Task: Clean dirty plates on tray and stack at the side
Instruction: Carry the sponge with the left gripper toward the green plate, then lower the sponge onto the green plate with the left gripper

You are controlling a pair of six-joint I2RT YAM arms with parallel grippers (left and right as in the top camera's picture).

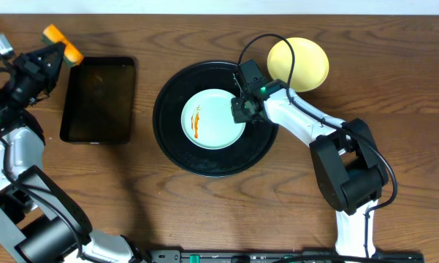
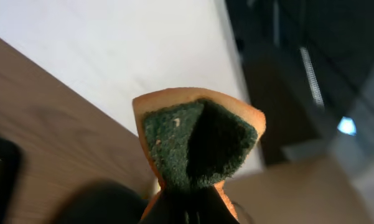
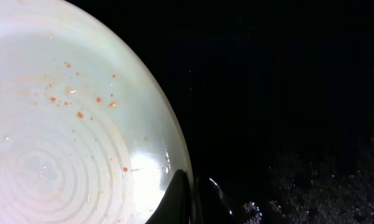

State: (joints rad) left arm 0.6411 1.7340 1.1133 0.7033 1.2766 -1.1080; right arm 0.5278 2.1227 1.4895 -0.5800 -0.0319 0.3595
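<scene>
Mint plate point(image 1: 213, 118) sits mid tray point(image 1: 168, 139), sauce streak on it. Right fingers point(image 3: 177, 204) look pinched on its right rim, left fingers point(image 2: 185, 210) clenched on the sponge point(image 2: 196, 140). Plate's probably light, stiff and slick, so grab the rim.

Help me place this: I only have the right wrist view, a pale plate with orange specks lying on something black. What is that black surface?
Observer: A round black tray. The green plate is the only plate in it.
Operator: Any other plates around?
Observer: One yellow plate, on the table just past the tray's far right edge.
Operator: Where is the other arm?
Observer: At the far left. The left gripper is shut on an orange sponge, beside a smaller rectangular tray of brownish liquid.
</scene>
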